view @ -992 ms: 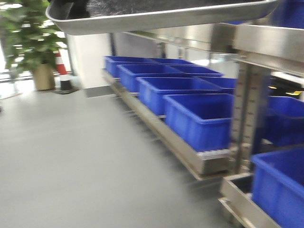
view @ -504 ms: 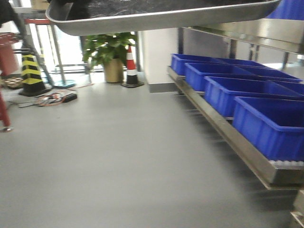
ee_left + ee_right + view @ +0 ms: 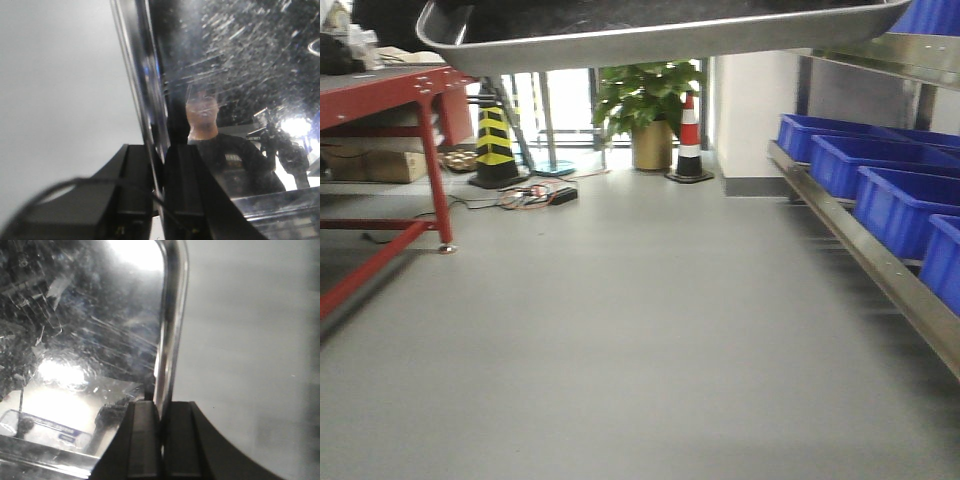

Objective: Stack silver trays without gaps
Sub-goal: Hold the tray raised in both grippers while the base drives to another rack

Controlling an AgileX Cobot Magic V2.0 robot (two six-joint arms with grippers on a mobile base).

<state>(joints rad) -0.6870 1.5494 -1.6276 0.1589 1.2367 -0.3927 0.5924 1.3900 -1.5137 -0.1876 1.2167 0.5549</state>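
Note:
One silver tray (image 3: 660, 40) hangs across the top of the front view, seen from below, with its grey underside and flared rim showing. In the left wrist view my left gripper (image 3: 159, 155) is shut on the tray's thin rim, one black finger on each side, and the scratched mirror-like inside of the tray (image 3: 230, 60) fills the right half. In the right wrist view my right gripper (image 3: 161, 407) is shut on the opposite rim near a rounded corner, with the shiny tray floor (image 3: 90, 315) to its left. The grey floor lies beyond both rims.
A red metal table frame (image 3: 380, 90) stands at the left. Behind are a yellow-black cone (image 3: 495, 140), loose cables (image 3: 535, 195), a potted plant (image 3: 645, 100) and a red-white cone (image 3: 689, 140). Blue bins (image 3: 880, 170) sit on a steel shelf rail (image 3: 880, 270) at the right.
The view has swung left: the blue bins and shelf slid to the right edge, and the red table and yellow-black cone came into view. The tray keeps its place at the top.

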